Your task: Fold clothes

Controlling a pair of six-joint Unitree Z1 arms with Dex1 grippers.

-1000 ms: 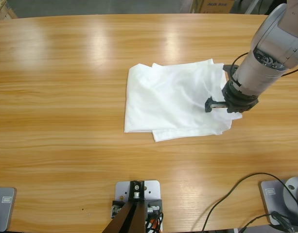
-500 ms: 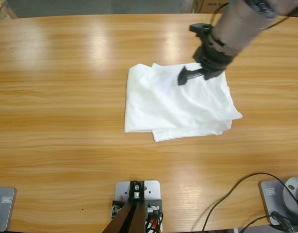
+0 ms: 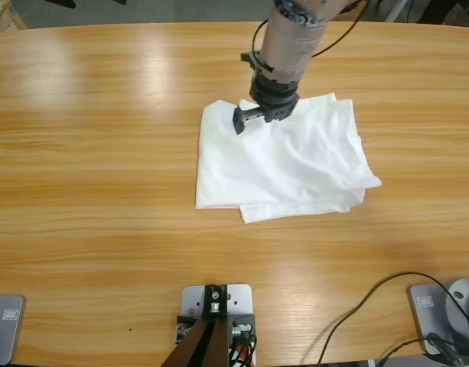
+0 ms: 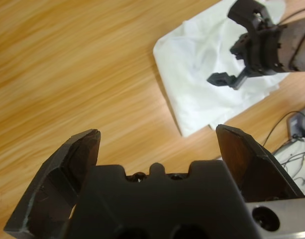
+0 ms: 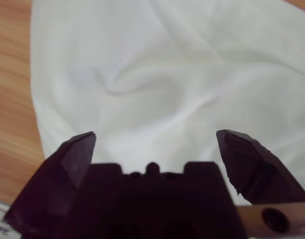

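The clothes point(image 3: 295, 168) are one white shirt, folded into a rough square right of the table's middle, with a lower layer showing along its near edge. My right gripper point(image 3: 258, 119) comes down from the top edge and hangs open over the shirt's far left part, holding nothing. In the right wrist view its jaws point(image 5: 154, 144) stand wide apart over rumpled white cloth point(image 5: 167, 74). My left gripper point(image 4: 157, 144) is open and empty, well away above bare wood. From there it looks toward the shirt point(image 4: 192, 84) and the right gripper point(image 4: 226, 45). The high view shows just the left gripper's fingertips, at its top left edge.
The long wooden table point(image 3: 104, 153) stretches bare to the left and in front of the shirt. Black cables point(image 3: 372, 306) loop over the near right corner. A cardboard box point(image 3: 333, 8) stands beyond the far edge.
The right arm has swung from the shirt's right edge up and leftward to its far left part. The shirt has kept its shape and place.
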